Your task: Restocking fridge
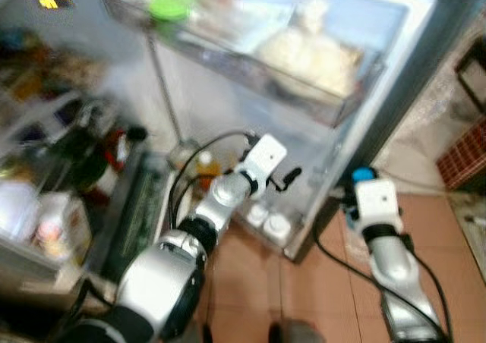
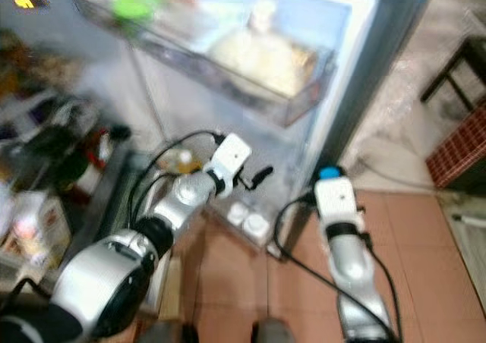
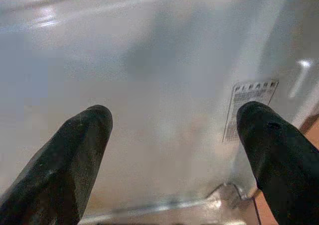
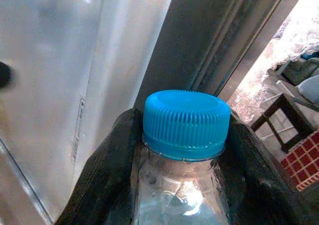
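A clear water bottle (image 4: pixel 179 197) with a blue cap (image 4: pixel 185 118) sits between the black fingers of my right gripper (image 4: pixel 183 135), which is shut on it just below the cap. That gripper (image 1: pixel 363 185) hangs low beside the outer edge of the open fridge door (image 1: pixel 380 77). My left gripper (image 1: pixel 287 179) reaches toward the lower inside of the door, above the bottom door shelf (image 1: pixel 292 246). Its fingers (image 3: pixel 82 135) stand wide apart and open, facing the white door wall with a small label (image 3: pixel 249 108), with nothing between them.
The upper door shelf (image 1: pixel 334 104) holds a pale bagged item (image 1: pixel 311 51) and a green lid (image 1: pixel 170 4). White-capped bottles (image 1: pixel 267 220) stand in the bottom door shelf. The fridge shelves at left are crowded with bottles and cartons (image 1: pixel 53 221). A red chequered crate (image 1: pixel 463 155) stands far right.
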Robot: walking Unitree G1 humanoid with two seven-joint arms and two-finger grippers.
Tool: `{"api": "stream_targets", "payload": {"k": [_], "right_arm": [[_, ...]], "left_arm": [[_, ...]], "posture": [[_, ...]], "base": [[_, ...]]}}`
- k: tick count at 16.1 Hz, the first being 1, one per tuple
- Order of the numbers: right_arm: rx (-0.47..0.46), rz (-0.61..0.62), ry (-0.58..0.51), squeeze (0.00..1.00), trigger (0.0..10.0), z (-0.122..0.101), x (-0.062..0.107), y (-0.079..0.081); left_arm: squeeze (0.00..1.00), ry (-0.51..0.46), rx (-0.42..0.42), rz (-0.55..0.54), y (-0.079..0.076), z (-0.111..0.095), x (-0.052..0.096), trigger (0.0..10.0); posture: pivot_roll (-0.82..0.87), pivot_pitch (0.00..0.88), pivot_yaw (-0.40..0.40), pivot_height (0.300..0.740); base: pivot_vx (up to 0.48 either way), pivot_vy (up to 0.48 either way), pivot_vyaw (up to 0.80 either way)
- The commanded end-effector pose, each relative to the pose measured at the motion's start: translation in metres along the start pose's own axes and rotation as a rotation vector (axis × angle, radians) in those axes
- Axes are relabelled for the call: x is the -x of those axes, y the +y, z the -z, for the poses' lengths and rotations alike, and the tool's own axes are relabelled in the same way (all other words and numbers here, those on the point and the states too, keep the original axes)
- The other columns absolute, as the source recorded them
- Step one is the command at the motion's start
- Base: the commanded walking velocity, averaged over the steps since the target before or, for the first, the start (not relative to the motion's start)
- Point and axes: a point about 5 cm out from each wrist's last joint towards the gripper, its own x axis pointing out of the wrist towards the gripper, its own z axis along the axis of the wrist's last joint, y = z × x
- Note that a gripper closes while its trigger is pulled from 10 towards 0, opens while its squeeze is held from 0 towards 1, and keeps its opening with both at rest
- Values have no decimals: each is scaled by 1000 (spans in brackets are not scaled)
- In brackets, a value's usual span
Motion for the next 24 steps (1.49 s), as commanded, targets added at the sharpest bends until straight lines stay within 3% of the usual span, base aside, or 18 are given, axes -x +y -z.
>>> {"api": "stream_targets", "payload": {"k": [1,6,8,13,17,24], "right_arm": [[0,-114,-64,0,10000,-12,-1,17],[-11,-259,-85,0,10000,-18,-2,29],[-6,-269,-84,0,10000,-17,-7,29],[2,-188,-68,0,10000,-15,-21,20],[14,-9,-68,0,10000,-15,-22,-3],[-2,-6,-56,0,10000,-11,-15,3]], "left_arm": [[0,-23,78,17,-44,0,-7,10000],[0,15,183,-226,-12,29,13,10000],[0,25,221,-271,-4,38,20,10000],[0,-19,229,-255,0,41,27,10000],[0,-25,216,-227,-1,37,25,10000],[0,-29,199,-200,-8,34,21,10000]], "posture": [[-81,67,30,740],[-51,62,29,740],[-46,59,24,740],[-38,48,31,740],[-49,47,40,740],[-53,57,41,740]], "base": [[0,0,0],[0,0,0],[0,0,0],[0,0,0],[294,0,-113],[371,0,-757]]}}
